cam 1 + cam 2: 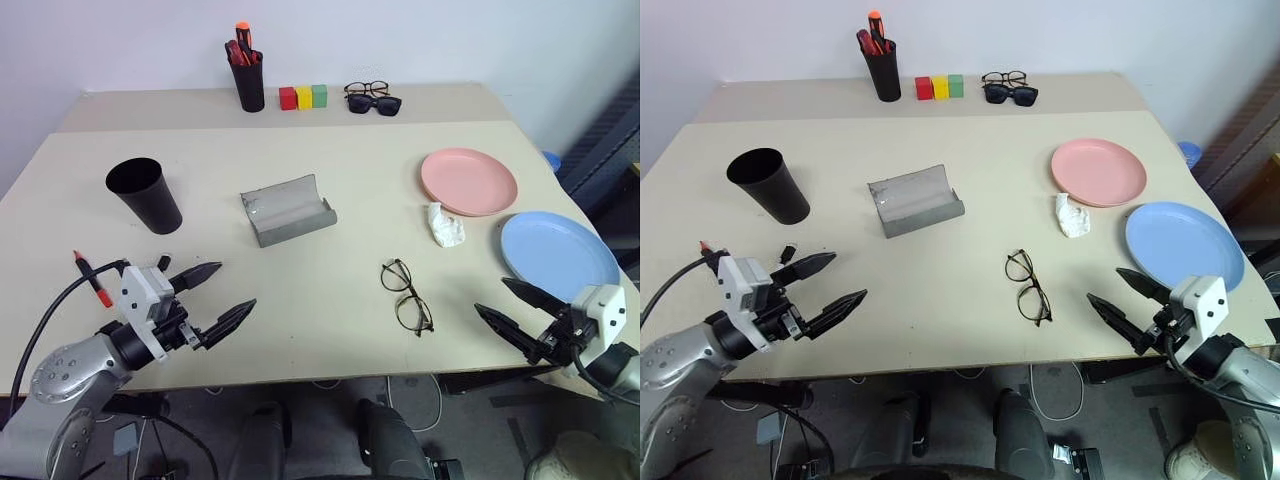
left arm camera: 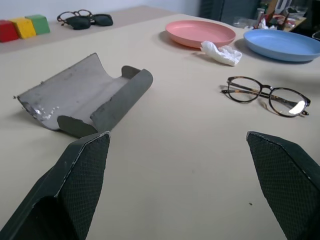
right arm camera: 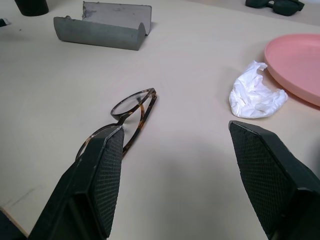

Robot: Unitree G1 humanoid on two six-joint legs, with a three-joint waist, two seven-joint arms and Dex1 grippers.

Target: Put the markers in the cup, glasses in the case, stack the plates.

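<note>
Plates, pink (image 1: 468,181) and blue (image 1: 557,254), lie apart beyond the spread-fingered right gripper (image 1: 512,309), the open case (image 1: 287,209) and cup (image 1: 145,195) beyond the spread-fingered left gripper (image 1: 213,297), glasses (image 1: 406,295) between the grippers, red marker (image 1: 91,278) just outside the left one.

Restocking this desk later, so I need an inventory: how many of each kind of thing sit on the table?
Round plastic plates: 2, salmon pink and light blue
Eyewear: 3, round wire-frame spectacles, black-framed spectacles, dark sunglasses
Black containers: 2, wide cup, pen holder
Open grey case: 1
Coloured blocks: 3
Crumpled white tissue: 1
Loose markers: 2, red and black
Total: 14
</note>
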